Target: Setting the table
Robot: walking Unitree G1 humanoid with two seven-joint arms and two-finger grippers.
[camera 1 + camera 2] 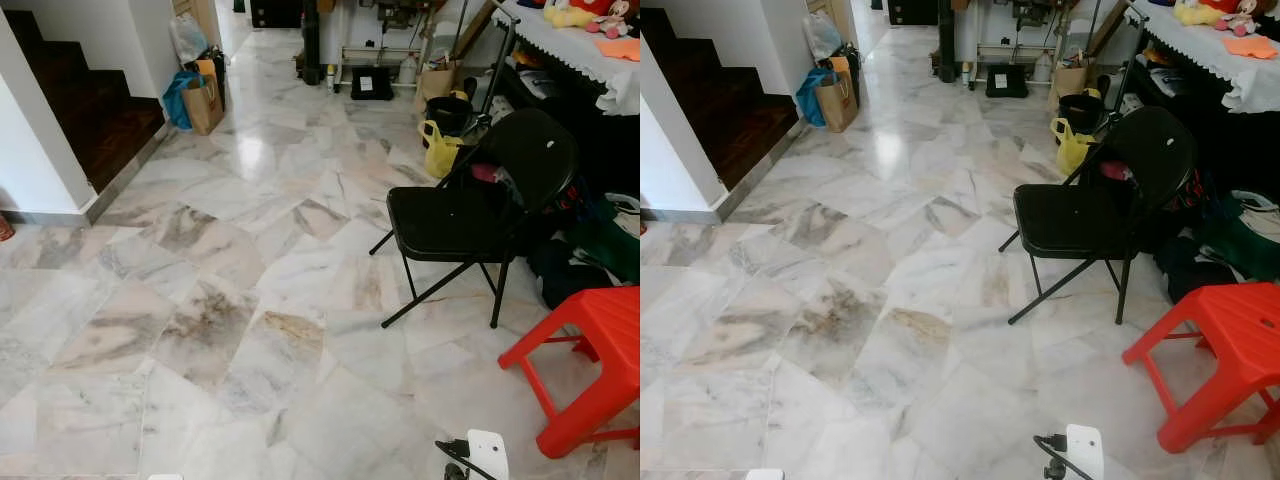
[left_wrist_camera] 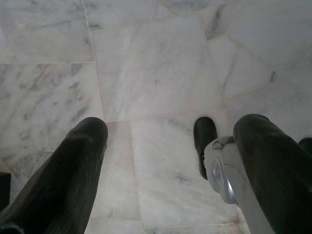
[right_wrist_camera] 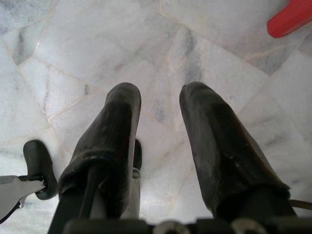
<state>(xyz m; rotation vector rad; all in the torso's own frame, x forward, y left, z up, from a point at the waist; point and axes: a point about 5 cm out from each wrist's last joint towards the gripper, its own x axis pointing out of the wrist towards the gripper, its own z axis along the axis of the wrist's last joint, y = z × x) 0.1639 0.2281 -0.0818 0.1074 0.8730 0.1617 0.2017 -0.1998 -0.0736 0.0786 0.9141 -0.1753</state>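
Hanging over marble floor (image 1: 250, 300) near the black folding chair (image 1: 470, 215), left gripper (image 2: 170, 146) and right gripper (image 3: 158, 131) gape apart, empty; no readable writing.

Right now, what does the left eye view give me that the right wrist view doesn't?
Left eye view only: black folding chair, dark staircase, brown paper bag, yellow bag, and the white-clothed table.
Right wrist view only: the right gripper close up, fingers apart, holding nothing, pointing down at the floor.
Both: the marble floor and the red plastic stool.
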